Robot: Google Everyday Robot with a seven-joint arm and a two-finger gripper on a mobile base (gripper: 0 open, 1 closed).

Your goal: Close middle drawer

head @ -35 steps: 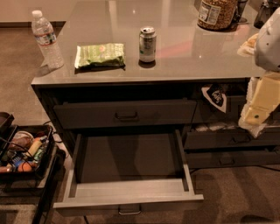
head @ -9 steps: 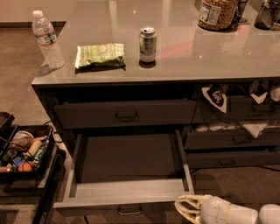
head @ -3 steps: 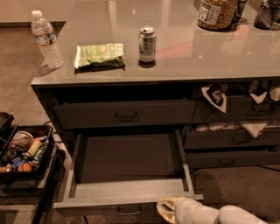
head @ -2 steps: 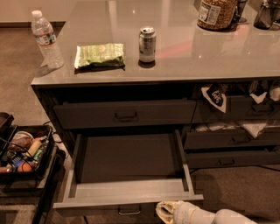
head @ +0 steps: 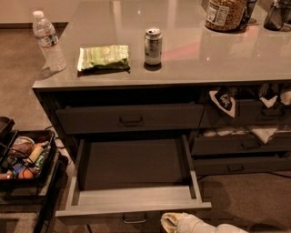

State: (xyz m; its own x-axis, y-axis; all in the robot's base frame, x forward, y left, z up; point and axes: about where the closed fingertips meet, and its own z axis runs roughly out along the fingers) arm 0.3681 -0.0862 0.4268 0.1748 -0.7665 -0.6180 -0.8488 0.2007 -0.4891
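The middle drawer is pulled far out below the counter. Its box is empty and lighter grey, and its small dark handle sits at the bottom edge of the view. The top drawer above it is shut. My gripper, cream-coloured, comes in from the bottom right. It is low in front of the drawer's front panel, just right of the handle and close to the panel. I cannot tell whether it touches the panel.
On the counter stand a water bottle, a green snack bag, a can and a jar. A black cart of items stands at the left. The right-hand drawers have cloths hanging out.
My arm dropped from the right side to the floor level, then moved left along the drawer's front toward the handle. The drawer stays open as before.
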